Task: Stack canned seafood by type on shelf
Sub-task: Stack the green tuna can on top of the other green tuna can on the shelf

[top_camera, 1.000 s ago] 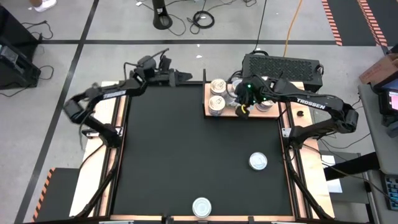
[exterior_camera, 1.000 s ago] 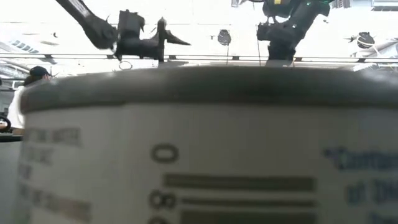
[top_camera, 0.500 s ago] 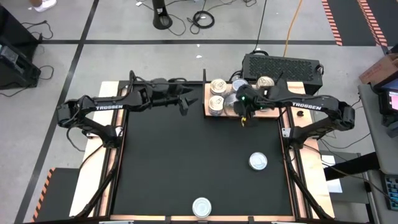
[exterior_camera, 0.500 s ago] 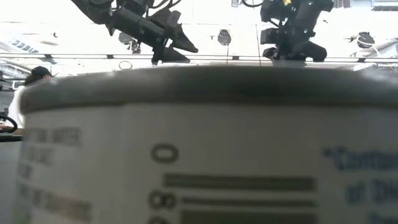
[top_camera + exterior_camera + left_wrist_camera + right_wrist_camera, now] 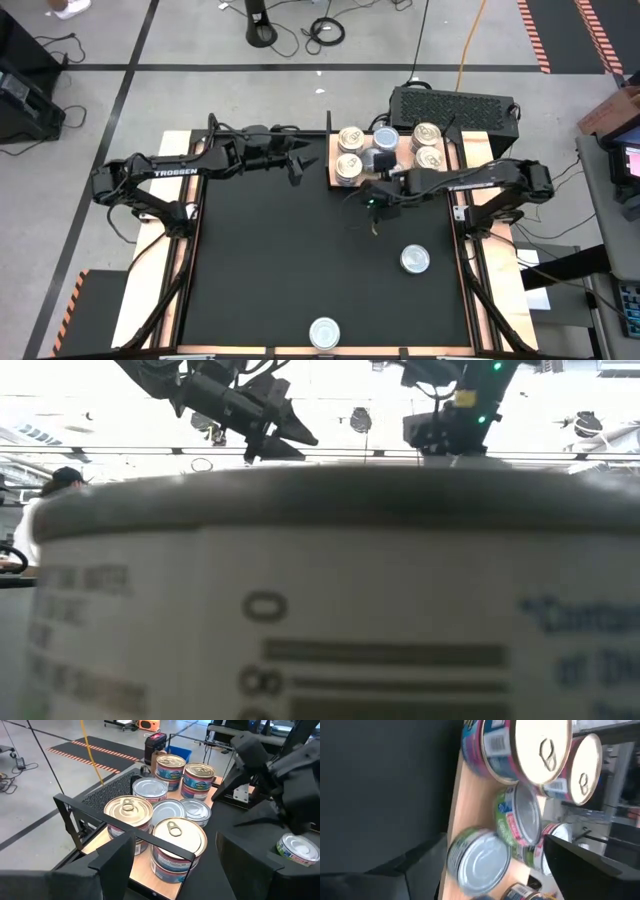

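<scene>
The shelf (image 5: pixel 333 184) is a light-brown board at the table's far edge. On it stand several cans of seafood, some stacked: gold-topped ones (image 5: pixel 178 837) (image 5: pixel 128 810) at its left end, low silver ones (image 5: pixel 169 811) in the middle, two more (image 5: pixel 428 146) at the right. Two loose cans (image 5: pixel 415 260) (image 5: pixel 323 332) rest on the black mat. My left gripper (image 5: pixel 300 163) hovers open just left of the shelf, pointing at it (image 5: pixel 172 847). My right gripper (image 5: pixel 374 203) hangs open over the mat beside the shelf's near edge, holding nothing (image 5: pixel 495 857).
A black ventilated box (image 5: pixel 452 105) stands behind the shelf. In the low view the loose can (image 5: pixel 320 610) at the near edge fills the picture and hides the table. Wooden strips (image 5: pixel 180 250) run along the mat's sides. Open mat lies between the arms.
My right gripper has come off the shelf's cans toward the table's near edge, sinking and rolling, and has opened. My left gripper swung from the far edge toward the shelf's left end, rolled, then kept still. The cans on the shelf stay put.
</scene>
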{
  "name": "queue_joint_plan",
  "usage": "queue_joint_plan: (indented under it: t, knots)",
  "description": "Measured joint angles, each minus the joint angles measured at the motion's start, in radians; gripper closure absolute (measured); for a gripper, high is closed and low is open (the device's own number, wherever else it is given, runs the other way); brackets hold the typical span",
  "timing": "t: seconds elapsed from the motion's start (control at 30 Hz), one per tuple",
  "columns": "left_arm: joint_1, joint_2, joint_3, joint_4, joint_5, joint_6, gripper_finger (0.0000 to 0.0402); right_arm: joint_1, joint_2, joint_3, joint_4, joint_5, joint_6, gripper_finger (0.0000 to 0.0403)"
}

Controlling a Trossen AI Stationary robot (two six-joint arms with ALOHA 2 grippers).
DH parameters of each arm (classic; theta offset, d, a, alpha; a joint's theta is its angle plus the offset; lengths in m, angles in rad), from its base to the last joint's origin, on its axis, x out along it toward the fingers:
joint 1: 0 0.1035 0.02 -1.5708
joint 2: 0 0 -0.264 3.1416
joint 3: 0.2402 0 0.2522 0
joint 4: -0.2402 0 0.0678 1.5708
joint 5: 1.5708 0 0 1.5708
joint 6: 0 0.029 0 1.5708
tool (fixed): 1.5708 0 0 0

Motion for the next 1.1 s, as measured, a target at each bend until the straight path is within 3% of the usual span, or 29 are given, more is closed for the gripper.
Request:
queue_joint_plan:
  t: [0.27,0.7,0.93,1.1]
  knots:
    - [0.000,0.000,0.000,-0.020,0.005,0.056,0.0126,-0.021,0.066,0.000,0.139,0.016,-0.108,0.0076]
    - [0.000,0.000,0.000,-0.034,-0.001,0.086,0.0126,-0.083,0.066,0.000,0.151,0.003,-0.198,0.0076]
    - [0.001,0.000,0.000,-0.047,-0.005,0.102,0.0126,-0.087,0.066,-0.006,0.188,0.087,-0.368,0.0076]
    - [0.001,0.000,0.000,-0.047,-0.020,0.113,0.0126,-0.080,0.067,-0.007,0.188,0.085,-0.329,0.0076]
